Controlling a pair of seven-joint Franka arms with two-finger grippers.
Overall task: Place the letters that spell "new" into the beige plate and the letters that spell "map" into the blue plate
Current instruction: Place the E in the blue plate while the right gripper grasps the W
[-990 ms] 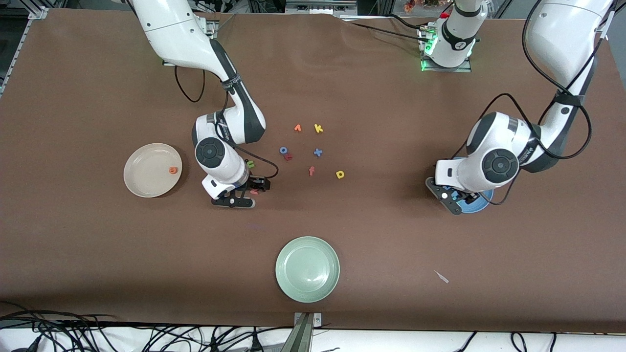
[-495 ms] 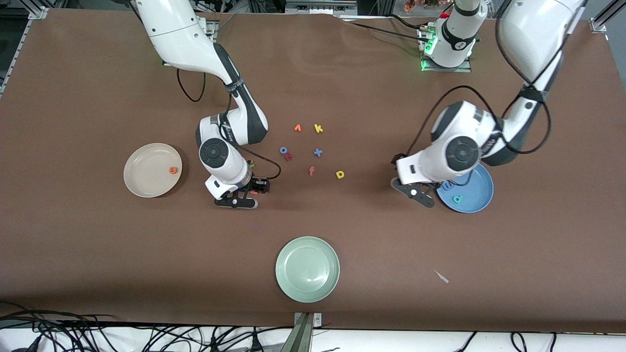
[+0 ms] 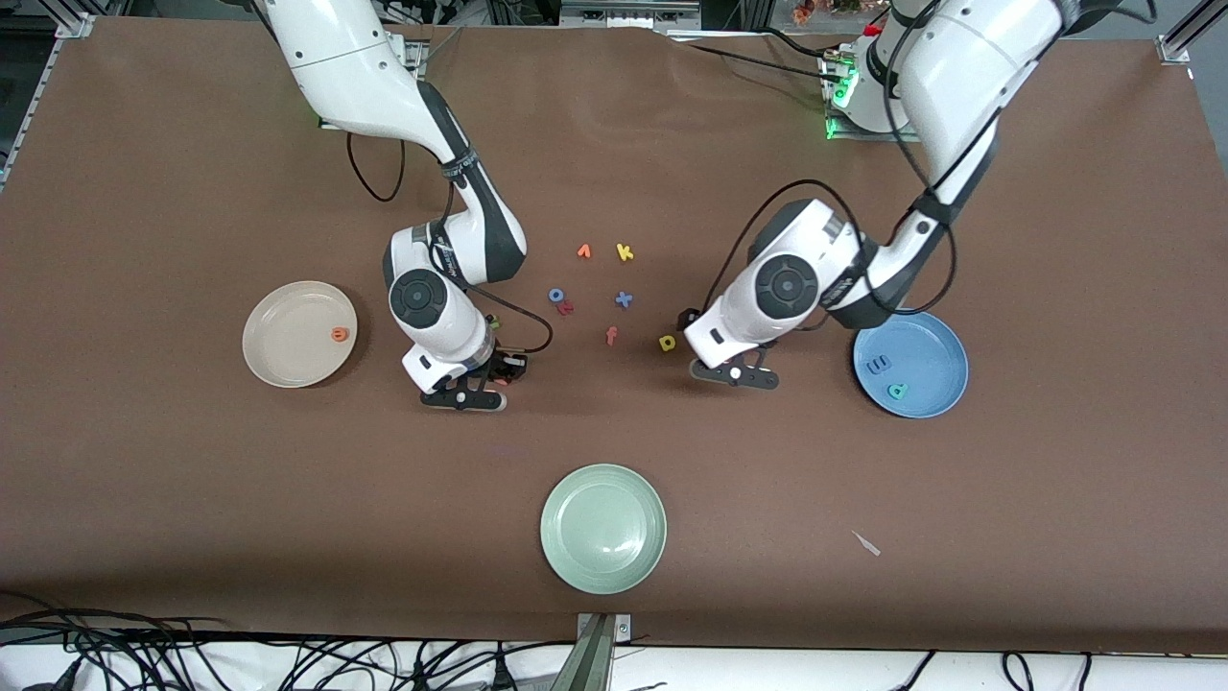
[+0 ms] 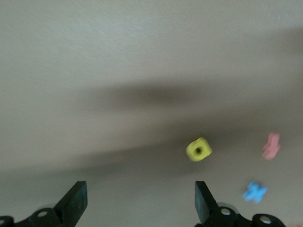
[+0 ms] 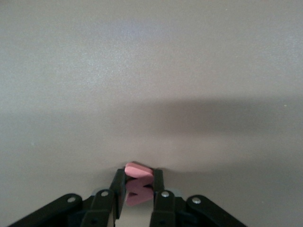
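Right gripper (image 5: 138,189) clamped on pink w (image 5: 138,185): lift straight, carry level to beige plate (image 3: 278,360); left gripper (image 4: 139,201), jaws wide, lower squarely around yellow a (image 4: 199,149).

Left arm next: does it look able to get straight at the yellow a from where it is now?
Probably yes. The left gripper is open and empty, right beside the yellow a, which lies alone on bare table; the wrist view shows nothing between. The right gripper is shut on the w, well clear.

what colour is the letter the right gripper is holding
Pinkish-red: the w pinched in the right gripper, shown best in the right wrist view.
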